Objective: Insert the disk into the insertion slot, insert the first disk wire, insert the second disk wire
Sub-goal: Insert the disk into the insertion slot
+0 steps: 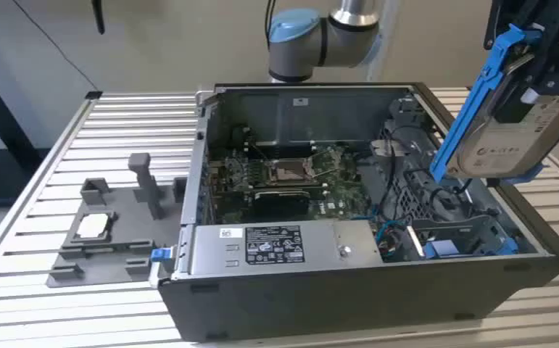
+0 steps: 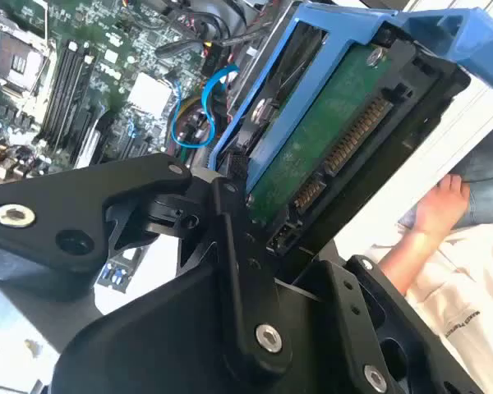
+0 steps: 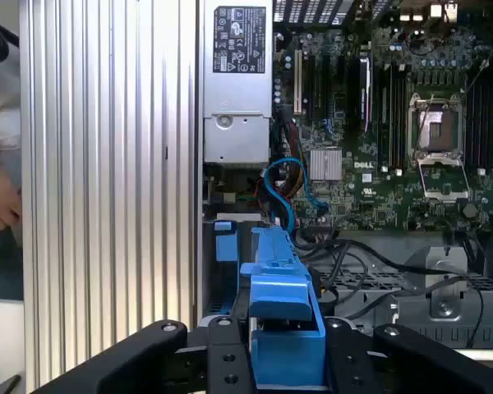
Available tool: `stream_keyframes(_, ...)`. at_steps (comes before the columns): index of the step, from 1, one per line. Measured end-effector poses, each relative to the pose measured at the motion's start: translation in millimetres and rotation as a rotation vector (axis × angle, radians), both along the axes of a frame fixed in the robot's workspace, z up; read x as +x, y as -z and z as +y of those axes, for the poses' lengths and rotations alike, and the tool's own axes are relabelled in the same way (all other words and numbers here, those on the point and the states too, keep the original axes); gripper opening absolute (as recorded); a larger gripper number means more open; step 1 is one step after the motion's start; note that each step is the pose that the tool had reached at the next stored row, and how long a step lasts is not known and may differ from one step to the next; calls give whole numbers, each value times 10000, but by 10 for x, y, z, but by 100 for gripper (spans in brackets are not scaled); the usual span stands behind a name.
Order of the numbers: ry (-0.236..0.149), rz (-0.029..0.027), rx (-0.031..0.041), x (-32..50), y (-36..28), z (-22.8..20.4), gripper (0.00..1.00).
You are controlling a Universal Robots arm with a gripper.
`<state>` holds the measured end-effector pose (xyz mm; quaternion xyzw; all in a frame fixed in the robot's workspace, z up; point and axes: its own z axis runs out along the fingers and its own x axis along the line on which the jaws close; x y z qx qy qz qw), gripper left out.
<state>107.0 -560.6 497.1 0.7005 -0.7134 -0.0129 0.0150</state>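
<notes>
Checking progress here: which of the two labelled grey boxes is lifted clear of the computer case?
The disk in its blue carrier, held in the gripper above the case; the power-supply box sits inside it.

The end effector (image 3: 287, 357) hangs high, clamped on the disk (image 1: 511, 141).

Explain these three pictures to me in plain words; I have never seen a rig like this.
The exterior view comes from a camera off the machine. It shows a robot arm behind an open computer case lying on a slatted table; a grey fixture sits beside it, on the exterior view's left. Both wrist views come from cameras riding on the arm, looking into the case at its circuit board. The gripper is shut on the disk, a silver drive in a blue bracket, held tilted above the case, not yet inserted. A person's hand is nearby.
</notes>
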Motion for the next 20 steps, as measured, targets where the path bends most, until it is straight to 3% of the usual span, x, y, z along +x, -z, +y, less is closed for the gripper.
stream_keyframes(12,0,0,-1,0,7,0,33)
stream_keyframes(20,0,0,-9,0,92,-3,33)
